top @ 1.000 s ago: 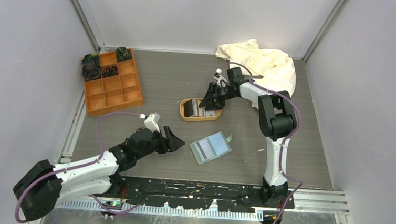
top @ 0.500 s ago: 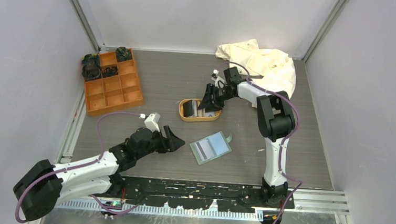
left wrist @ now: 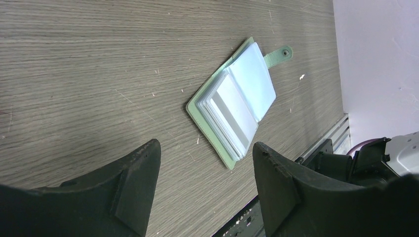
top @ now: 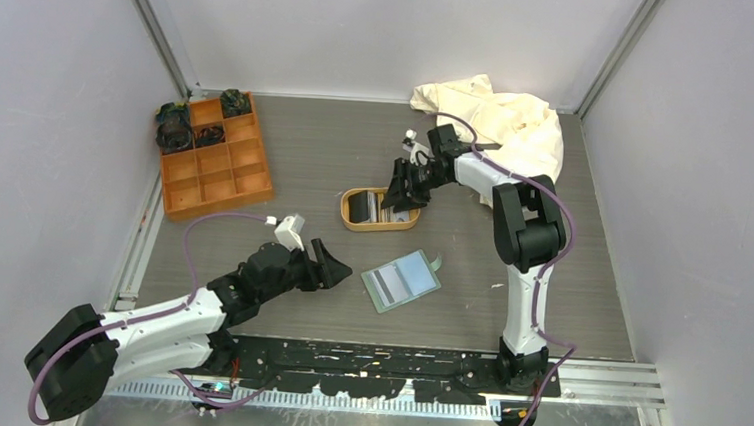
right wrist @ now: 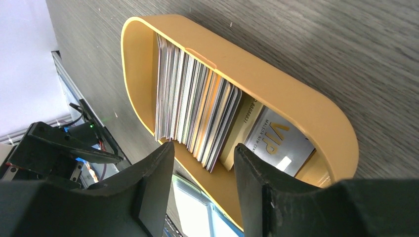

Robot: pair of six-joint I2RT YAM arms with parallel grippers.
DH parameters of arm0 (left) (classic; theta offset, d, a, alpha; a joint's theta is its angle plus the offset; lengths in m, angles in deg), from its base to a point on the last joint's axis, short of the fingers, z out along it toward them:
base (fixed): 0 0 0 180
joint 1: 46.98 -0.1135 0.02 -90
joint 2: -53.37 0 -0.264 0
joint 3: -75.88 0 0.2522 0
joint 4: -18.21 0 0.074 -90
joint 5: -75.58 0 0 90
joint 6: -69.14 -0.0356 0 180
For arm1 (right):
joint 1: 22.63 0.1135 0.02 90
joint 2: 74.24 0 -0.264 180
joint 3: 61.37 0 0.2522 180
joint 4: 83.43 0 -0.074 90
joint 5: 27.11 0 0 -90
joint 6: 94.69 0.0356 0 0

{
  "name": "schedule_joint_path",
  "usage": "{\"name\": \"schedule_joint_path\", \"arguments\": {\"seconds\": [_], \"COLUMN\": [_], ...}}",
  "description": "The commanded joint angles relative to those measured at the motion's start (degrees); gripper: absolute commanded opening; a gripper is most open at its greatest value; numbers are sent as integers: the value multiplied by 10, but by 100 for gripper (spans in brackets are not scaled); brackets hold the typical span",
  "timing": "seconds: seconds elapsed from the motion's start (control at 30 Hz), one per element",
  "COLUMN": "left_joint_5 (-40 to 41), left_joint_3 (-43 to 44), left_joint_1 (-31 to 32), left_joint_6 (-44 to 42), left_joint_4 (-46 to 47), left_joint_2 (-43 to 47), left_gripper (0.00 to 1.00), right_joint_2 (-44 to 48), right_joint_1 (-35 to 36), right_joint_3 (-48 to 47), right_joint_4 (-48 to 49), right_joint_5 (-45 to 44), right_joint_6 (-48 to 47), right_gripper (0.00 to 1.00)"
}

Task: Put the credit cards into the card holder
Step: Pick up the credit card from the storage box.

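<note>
The sage-green card holder (top: pixel 401 281) lies open on the table, its clear sleeves and snap tab showing; it also shows in the left wrist view (left wrist: pixel 234 106). A stack of credit cards (right wrist: pixel 195 106) stands on edge in the oval tan tray (right wrist: pixel 276 86), with a grey VIP card (right wrist: pixel 279 143) lying flat beside it. In the top view the cards (top: pixel 378 207) sit in the tray (top: pixel 353 218). My right gripper (top: pixel 401 197) (right wrist: pixel 203 153) is open just above the stack, empty. My left gripper (top: pixel 334 269) (left wrist: pixel 205 158) is open and empty, left of the holder.
An orange compartment box (top: pixel 215 154) with dark items in its far cells stands at the back left. A crumpled cream cloth (top: pixel 500 121) lies at the back right behind the right arm. Grey walls close in both sides.
The right gripper shifted slightly over the tray, back and forth by a small amount. The left arm, holder and tray have not moved.
</note>
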Motion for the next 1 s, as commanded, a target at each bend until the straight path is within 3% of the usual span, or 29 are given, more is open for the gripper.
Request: {"name": "schedule_joint_path", "arguments": {"seconds": [0.0, 0.13, 0.3, 0.43, 0.97], "left_joint_5": [1, 1, -3, -1, -4], "left_joint_3": [-1, -2, -1, -2, 0], "left_joint_1": [-2, -2, -2, -2, -2], "left_joint_6": [3, 4, 5, 5, 8], "left_joint_4": [17, 21, 27, 27, 28], "left_joint_2": [9, 7, -1, -1, -3], "left_gripper": [68, 68, 68, 68, 68], "right_joint_2": [33, 30, 17, 16, -15], "right_joint_1": [0, 0, 5, 7, 8], "right_joint_3": [-19, -19, -19, -20, -18], "right_joint_4": [0, -4, 8, 15, 35], "right_joint_5": [-8, -40, -11, 1, 20], "right_joint_6": [0, 3, 16, 22, 59], "right_gripper": [53, 55, 52, 45, 43]}}
